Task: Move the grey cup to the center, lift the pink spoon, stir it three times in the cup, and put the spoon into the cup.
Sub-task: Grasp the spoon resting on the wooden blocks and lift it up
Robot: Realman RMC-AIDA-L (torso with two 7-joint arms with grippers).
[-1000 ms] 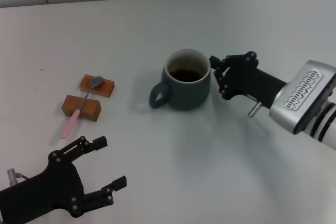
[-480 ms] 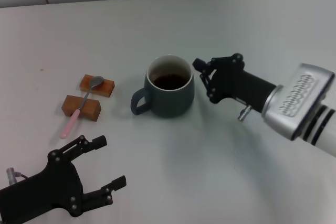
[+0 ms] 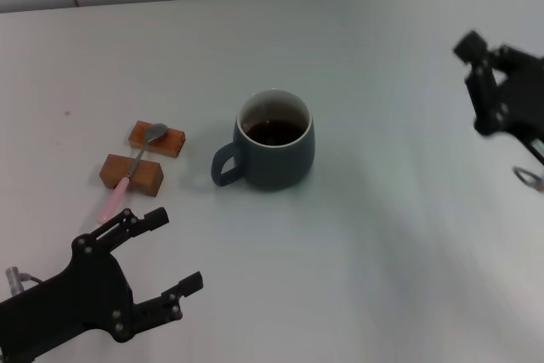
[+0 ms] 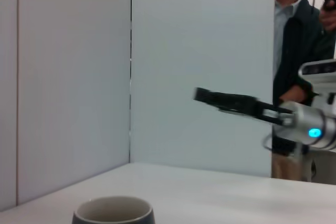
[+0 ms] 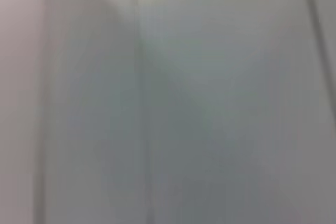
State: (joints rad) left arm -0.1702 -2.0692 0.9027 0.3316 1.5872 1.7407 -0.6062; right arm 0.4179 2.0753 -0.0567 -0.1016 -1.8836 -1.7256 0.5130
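Left gripper (image 3: 161,248): we are seeing it hovering low at the near left of the table (image 3: 382,235), fingers spread wide, gripping nothing.
Pink spoon (image 3: 127,178): we are counting one; it is lying across two wooden blocks (image 3: 132,173), bowl on the far block, handle end sloping down to the table just beyond the left gripper.
Obstructions: we are finding nothing lying between the left gripper and the spoon.
Grey cup (image 3: 274,146): we are counting one; it is standing upright near the table's middle, handle pointing toward the blocks, dark liquid inside, nothing touching it.
Right gripper (image 3: 476,78): we are seeing it raised at the far right, well apart from the cup; we cannot tell how its fingers are standing.
Left wrist view: it is showing the cup's rim and, farther off, the right arm plus a person standing behind, which the head view is not showing.
Right wrist view: it is showing only a plain grey surface.
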